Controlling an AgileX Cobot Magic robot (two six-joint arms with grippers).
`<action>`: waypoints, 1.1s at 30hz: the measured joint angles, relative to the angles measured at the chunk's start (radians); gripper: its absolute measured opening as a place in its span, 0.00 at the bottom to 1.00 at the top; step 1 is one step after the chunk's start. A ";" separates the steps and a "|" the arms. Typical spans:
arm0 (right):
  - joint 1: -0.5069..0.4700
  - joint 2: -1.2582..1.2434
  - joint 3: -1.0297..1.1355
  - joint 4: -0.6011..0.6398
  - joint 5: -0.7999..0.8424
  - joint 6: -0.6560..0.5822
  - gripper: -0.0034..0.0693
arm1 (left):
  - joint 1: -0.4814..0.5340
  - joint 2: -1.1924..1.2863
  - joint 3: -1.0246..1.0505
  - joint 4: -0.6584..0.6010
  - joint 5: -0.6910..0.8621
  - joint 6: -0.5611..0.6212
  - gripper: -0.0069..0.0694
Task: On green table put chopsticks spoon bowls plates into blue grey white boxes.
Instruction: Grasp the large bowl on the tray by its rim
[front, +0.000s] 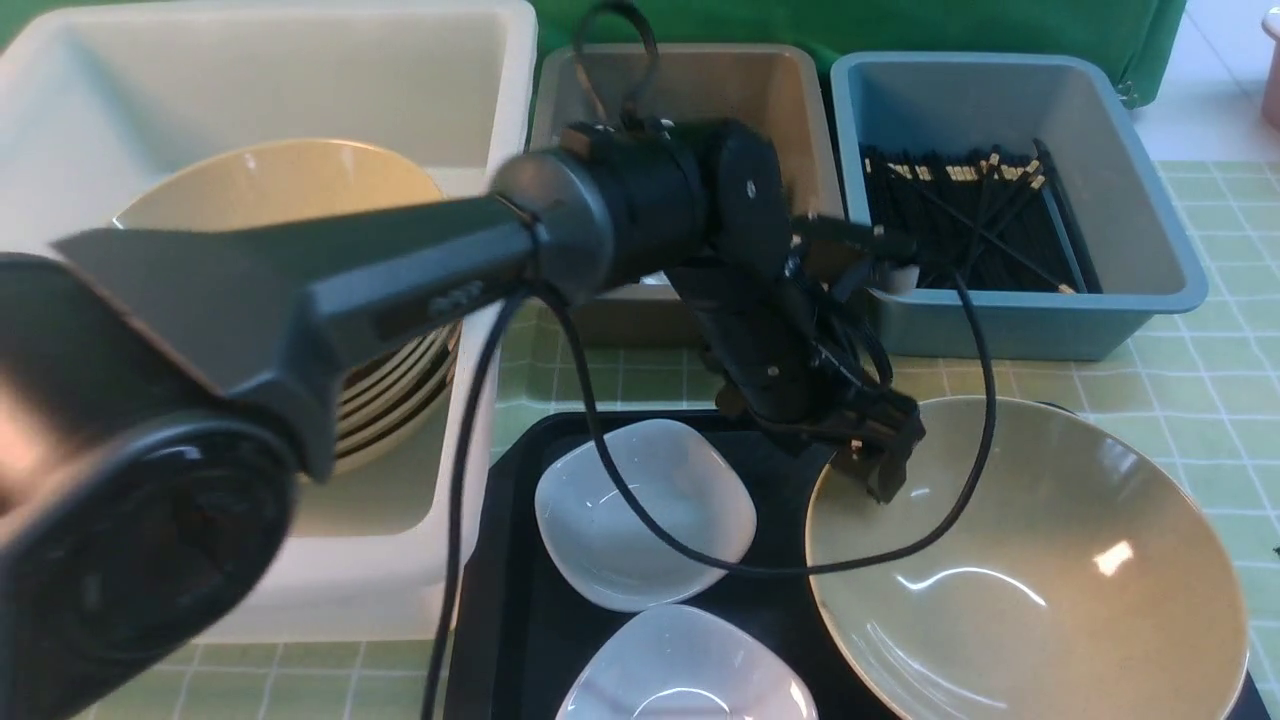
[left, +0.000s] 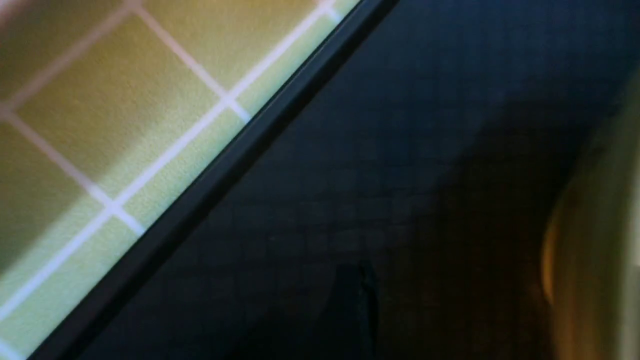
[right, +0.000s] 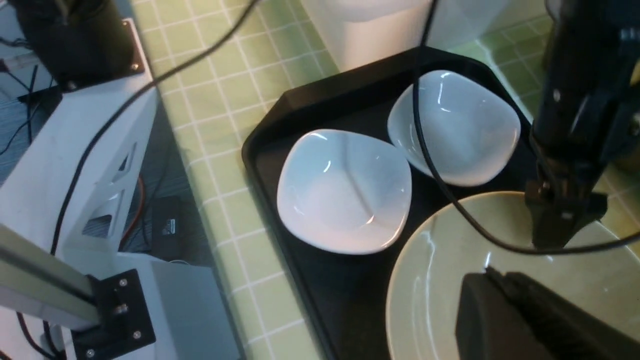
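A tan bowl (front: 1030, 570) sits at the right of the black tray (front: 520, 600). Two white plates (front: 645, 510) (front: 690, 670) lie beside it. My left gripper (front: 880, 465) hangs over the bowl's far-left rim, its jaws look open, and it holds nothing. In the left wrist view only the green table, the tray (left: 400, 150) and the bowl's blurred outer wall (left: 590, 260) show. My right gripper (right: 487, 274) is shut and empty above the bowl (right: 440, 280). More bowls (front: 280, 190) are stacked in the white box (front: 480, 60). The chopsticks (front: 970, 210) lie in the blue box (front: 1160, 270). The spoon is out of view.
The grey box (front: 780, 100) stands between the white and blue boxes, mostly hidden by my left arm (front: 400, 270). A black cable (front: 600, 440) loops over the tray and bowl. The green table (front: 1200, 340) shows right of the tray. The robot's base and table edge (right: 100, 150) lie nearby.
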 joint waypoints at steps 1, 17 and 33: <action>0.000 0.000 0.000 0.000 0.000 0.000 0.08 | 0.000 0.007 0.000 -0.011 0.004 0.009 0.82; 0.000 0.000 0.006 0.044 -0.152 0.092 0.09 | 0.007 -0.005 -0.009 -0.165 0.064 0.135 0.11; 0.000 -0.002 0.091 0.094 -0.129 -0.086 0.10 | 0.202 -0.245 -0.009 -0.225 0.154 0.187 0.11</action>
